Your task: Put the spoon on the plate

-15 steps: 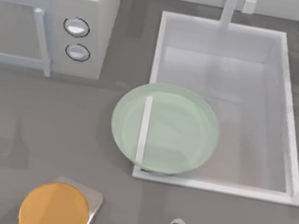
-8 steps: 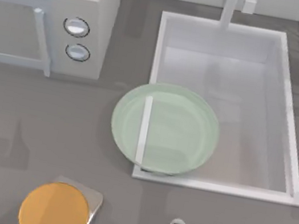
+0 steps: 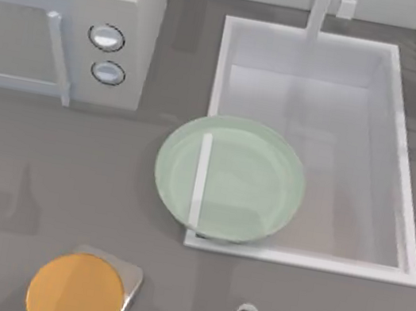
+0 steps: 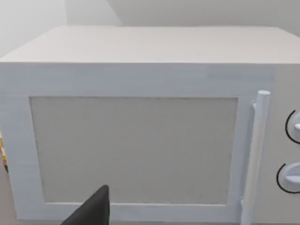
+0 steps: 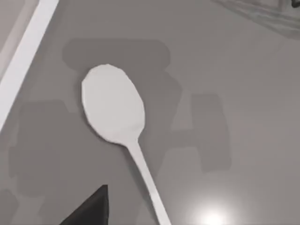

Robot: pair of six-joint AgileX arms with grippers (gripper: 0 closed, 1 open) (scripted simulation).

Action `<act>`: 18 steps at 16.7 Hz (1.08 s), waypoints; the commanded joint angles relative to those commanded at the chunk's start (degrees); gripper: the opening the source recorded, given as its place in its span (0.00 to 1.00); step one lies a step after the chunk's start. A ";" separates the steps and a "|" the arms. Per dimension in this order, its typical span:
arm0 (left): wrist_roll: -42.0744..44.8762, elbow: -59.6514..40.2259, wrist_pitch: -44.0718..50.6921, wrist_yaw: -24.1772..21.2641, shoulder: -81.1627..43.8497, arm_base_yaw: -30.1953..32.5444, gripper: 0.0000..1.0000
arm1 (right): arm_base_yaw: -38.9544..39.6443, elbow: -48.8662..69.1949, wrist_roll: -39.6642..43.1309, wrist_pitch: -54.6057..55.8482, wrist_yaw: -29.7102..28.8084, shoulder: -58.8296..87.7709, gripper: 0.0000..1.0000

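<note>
While the spoon (image 5: pixel 114 107) lies untouched on the grey counter right of the sink (image 3: pixel 400 230), the plate (image 3: pixel 229 178) sits bare; whether either gripper is open I cannot tell.

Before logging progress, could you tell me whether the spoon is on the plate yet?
Not yet: the spoon lies flat on the grey counter, and the green plate holds nothing.
</note>
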State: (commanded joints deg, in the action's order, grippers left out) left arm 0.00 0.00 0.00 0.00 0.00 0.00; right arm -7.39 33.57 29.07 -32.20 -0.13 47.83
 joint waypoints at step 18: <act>0.00 0.00 0.00 0.00 0.00 0.00 1.00 | -6.10 28.66 24.98 -27.46 -0.11 44.82 1.00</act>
State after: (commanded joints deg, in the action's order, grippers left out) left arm 0.00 0.00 0.00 0.00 0.00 0.00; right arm -13.48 62.24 54.04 -59.66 -0.24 92.65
